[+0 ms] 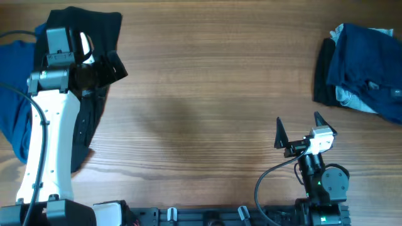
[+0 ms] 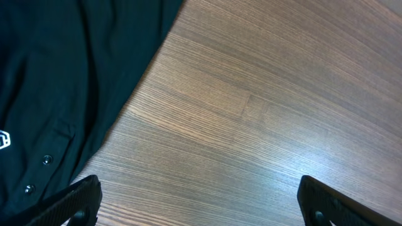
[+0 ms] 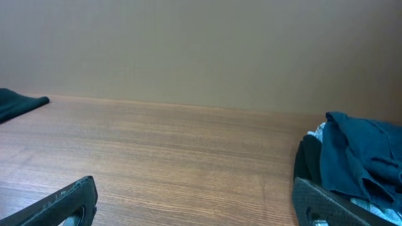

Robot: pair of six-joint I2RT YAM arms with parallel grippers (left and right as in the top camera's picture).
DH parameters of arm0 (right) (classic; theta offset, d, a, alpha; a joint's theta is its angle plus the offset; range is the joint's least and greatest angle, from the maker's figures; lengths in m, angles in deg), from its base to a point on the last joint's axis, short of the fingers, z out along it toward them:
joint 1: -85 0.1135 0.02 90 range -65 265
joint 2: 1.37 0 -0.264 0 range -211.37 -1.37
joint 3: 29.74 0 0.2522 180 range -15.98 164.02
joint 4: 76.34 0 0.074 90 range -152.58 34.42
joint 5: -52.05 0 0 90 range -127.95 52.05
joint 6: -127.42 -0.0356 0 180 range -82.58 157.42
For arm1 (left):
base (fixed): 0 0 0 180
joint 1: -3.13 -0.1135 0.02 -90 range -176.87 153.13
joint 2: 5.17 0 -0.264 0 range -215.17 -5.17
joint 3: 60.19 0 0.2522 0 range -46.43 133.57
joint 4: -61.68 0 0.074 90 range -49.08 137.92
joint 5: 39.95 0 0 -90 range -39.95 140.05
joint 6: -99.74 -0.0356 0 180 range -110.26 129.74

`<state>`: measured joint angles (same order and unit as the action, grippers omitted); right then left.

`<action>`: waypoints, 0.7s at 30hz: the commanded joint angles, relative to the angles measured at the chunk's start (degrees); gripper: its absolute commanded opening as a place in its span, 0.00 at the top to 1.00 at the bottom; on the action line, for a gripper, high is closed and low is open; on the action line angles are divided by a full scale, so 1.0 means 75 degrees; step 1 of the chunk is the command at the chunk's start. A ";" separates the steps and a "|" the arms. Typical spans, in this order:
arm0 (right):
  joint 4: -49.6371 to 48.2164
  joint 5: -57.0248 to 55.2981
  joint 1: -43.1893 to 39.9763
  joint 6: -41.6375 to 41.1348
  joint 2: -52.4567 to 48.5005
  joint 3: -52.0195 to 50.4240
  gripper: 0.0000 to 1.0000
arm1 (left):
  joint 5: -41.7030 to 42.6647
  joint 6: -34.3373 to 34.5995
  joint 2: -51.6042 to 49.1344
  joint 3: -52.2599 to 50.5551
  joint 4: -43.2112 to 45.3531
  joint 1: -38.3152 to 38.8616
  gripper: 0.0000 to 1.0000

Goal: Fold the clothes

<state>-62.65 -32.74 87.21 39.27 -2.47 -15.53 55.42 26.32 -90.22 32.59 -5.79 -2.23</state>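
A black garment (image 1: 94, 25) lies crumpled at the far left of the table and runs down under my left arm. In the left wrist view it fills the left side (image 2: 56, 75) and shows small snap buttons. My left gripper (image 1: 108, 69) is open and empty at the garment's right edge, its fingers over bare wood (image 2: 201, 207). A pile of blue and dark clothes (image 1: 361, 63) sits at the far right and also shows in the right wrist view (image 3: 358, 157). My right gripper (image 1: 299, 129) is open and empty right of the table's centre.
A blue garment (image 1: 16, 107) lies at the left edge, partly under my left arm. The wooden table (image 1: 207, 94) stretches between the two clothing heaps. A plain wall stands behind the table.
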 commanded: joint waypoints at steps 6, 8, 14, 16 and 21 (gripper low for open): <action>-0.0015 -0.0122 0.0023 0.0152 0.0119 -0.0020 0.00 | -0.0070 -0.0154 -0.0020 -0.0035 0.0020 -0.0035 0.00; -0.0015 -0.0122 0.0023 0.0154 0.0119 -0.0020 0.00 | -0.0073 -0.0157 -0.0020 -0.0035 0.0020 -0.0035 0.00; -0.0015 -0.0122 0.0023 0.0152 0.0119 -0.0020 0.00 | -0.0067 -0.0154 -0.0020 -0.0035 0.0012 -0.0035 0.00; -0.0015 -0.0122 0.0023 0.0154 0.0119 -0.0020 0.00 | -0.0073 -0.0157 -0.0015 -0.0035 0.0026 -0.0035 0.00; -0.0015 -0.0122 0.0023 0.0157 0.0119 -0.0020 0.00 | -0.0015 0.0466 0.0737 -0.0271 0.1186 0.0125 0.00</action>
<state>-62.65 -33.07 87.21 39.29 -2.47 -15.53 55.44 26.80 -89.77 32.39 -1.51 -2.17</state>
